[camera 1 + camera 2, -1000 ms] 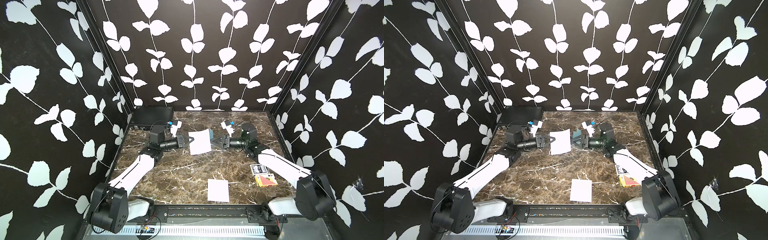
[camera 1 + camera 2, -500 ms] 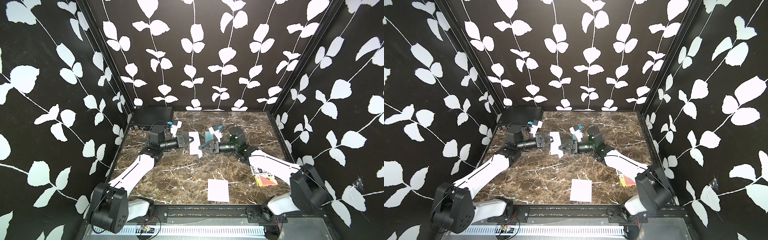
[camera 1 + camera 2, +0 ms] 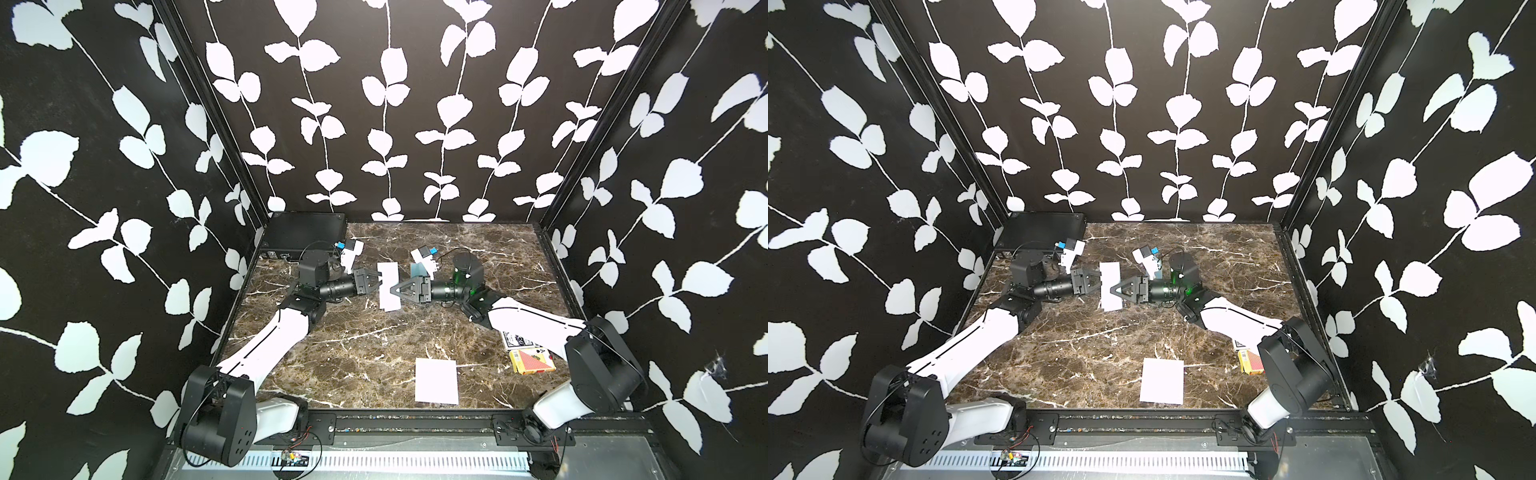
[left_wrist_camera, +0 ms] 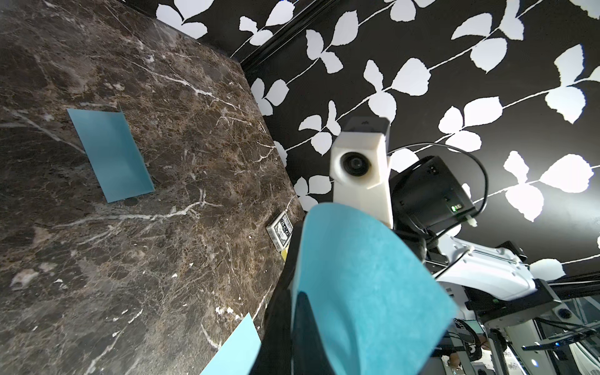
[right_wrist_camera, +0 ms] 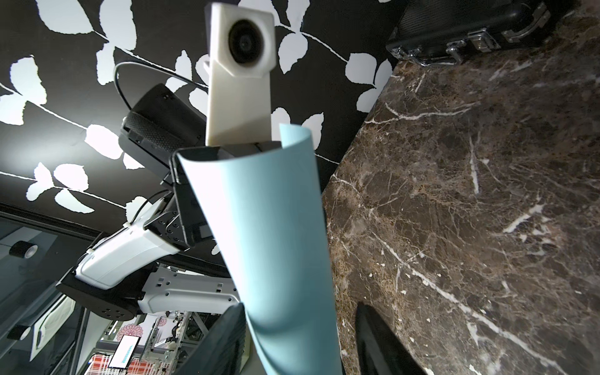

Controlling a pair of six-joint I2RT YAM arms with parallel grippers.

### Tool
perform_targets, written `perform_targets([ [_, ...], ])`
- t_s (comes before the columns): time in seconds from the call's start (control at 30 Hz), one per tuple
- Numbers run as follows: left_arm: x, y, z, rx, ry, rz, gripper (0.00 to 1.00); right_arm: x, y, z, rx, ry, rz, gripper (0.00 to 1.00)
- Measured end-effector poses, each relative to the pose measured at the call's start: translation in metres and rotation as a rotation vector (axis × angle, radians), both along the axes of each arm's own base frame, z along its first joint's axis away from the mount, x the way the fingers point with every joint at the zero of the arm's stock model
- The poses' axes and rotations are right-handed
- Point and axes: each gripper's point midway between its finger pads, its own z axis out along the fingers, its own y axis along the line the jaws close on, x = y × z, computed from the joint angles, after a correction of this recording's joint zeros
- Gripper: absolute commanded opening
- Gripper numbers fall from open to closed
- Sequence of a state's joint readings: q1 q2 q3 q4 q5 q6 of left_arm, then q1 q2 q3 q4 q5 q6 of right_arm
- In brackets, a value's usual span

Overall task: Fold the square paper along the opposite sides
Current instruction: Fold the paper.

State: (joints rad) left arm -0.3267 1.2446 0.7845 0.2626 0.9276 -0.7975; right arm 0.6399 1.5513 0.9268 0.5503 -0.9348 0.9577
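The square paper point(image 3: 389, 300) point(image 3: 1111, 301) hangs above the back middle of the marble table point(image 3: 374, 353), bent into a narrow upright curl between the two grippers. It looks white in both top views and light blue in the wrist views. My left gripper point(image 3: 380, 286) point(image 3: 1101, 286) is shut on one edge of it, and its curled sheet point(image 4: 357, 285) covers the lower middle of the left wrist view. My right gripper point(image 3: 395, 287) point(image 3: 1113, 289) faces it with jaws apart. The curl point(image 5: 269, 227) runs between its two dark fingers point(image 5: 224, 341).
A second flat sheet point(image 3: 436, 380) point(image 4: 110, 154) lies near the table's front edge. Two card boxes point(image 3: 532, 359) sit at the right by the right arm's base. A black case point(image 3: 305, 235) point(image 5: 470, 29) stands in the back left corner.
The right gripper has moved left toward the left gripper, and the sheet, flat and stretched between them a second ago, has bent into a narrow curl. The left gripper stayed put.
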Motion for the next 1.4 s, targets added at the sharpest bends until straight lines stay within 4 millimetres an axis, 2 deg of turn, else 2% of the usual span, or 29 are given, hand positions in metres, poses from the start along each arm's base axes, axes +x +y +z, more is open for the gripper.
perform_targets([
  [0.3, 0.0, 0.0, 0.001, -0.004, 0.001, 0.001, 0.0, 0.007, 0.009, -0.003, 0.038, 0.019, 0.001, 0.42],
  [0.53, 0.0, 0.0, 0.001, -0.004, 0.001, 0.0, 0.0, 0.006, 0.013, -0.005, 0.048, 0.04, 0.015, 0.35],
  [1.17, 0.0, 0.0, 0.001, -0.004, 0.001, 0.001, 0.0, 0.007, 0.012, 0.0, 0.064, 0.036, 0.018, 0.27],
  [1.4, 0.0, 0.0, 0.001, -0.004, 0.001, 0.001, 0.0, 0.007, 0.012, 0.0, 0.065, 0.042, 0.017, 0.2],
])
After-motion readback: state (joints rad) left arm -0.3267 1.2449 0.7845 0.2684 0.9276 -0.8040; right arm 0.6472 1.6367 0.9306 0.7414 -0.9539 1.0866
